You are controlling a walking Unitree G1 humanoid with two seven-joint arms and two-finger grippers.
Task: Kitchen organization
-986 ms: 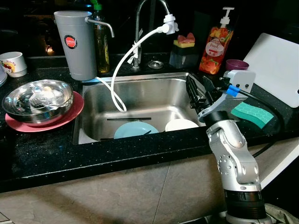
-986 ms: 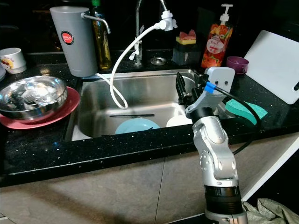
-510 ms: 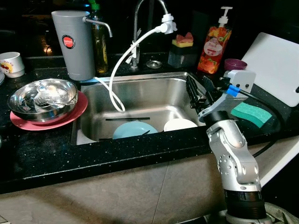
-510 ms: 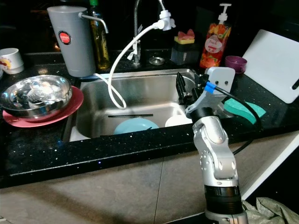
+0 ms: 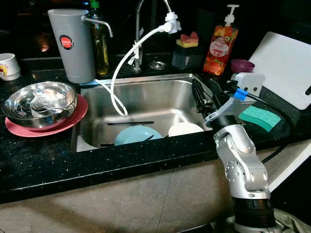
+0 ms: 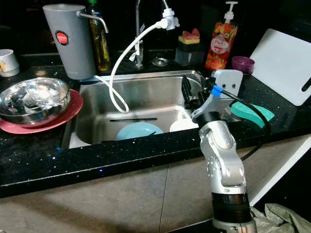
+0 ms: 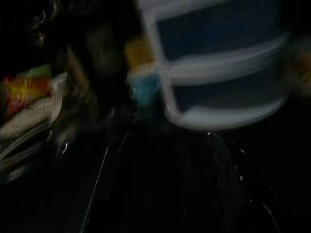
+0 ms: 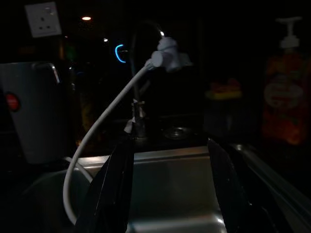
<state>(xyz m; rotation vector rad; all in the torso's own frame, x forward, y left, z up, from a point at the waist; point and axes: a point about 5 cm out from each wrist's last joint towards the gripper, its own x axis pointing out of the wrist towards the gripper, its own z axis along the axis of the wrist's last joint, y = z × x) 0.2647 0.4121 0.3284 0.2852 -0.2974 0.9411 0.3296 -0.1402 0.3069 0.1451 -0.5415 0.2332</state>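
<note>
My right gripper (image 5: 205,93) hangs open over the right rim of the steel sink (image 5: 146,94), with nothing between its black fingers (image 8: 112,194). In the right wrist view it looks across the basin toward the tap and its white hose (image 8: 104,121). On the sink floor lie a light blue plate (image 5: 130,135) and a white dish (image 5: 184,129), side by side below the gripper. A steel bowl (image 5: 41,97) rests on a red plate (image 5: 73,117) on the counter left of the sink. The left wrist view is dark and blurred.
A grey water jug (image 5: 70,46) and an oil bottle (image 5: 99,43) stand behind the sink's left corner. At the back right are a sponge holder (image 5: 187,51), a soap dispenser (image 5: 216,43) and a purple cup (image 5: 239,65). A green sponge (image 5: 260,117) and a white cutting board (image 5: 286,68) sit right of the arm.
The whole picture has drifted slightly, so the camera moved. The right gripper stays open above the sink's right rim, and the steel bowl and red plate have shifted a little toward the sink.
</note>
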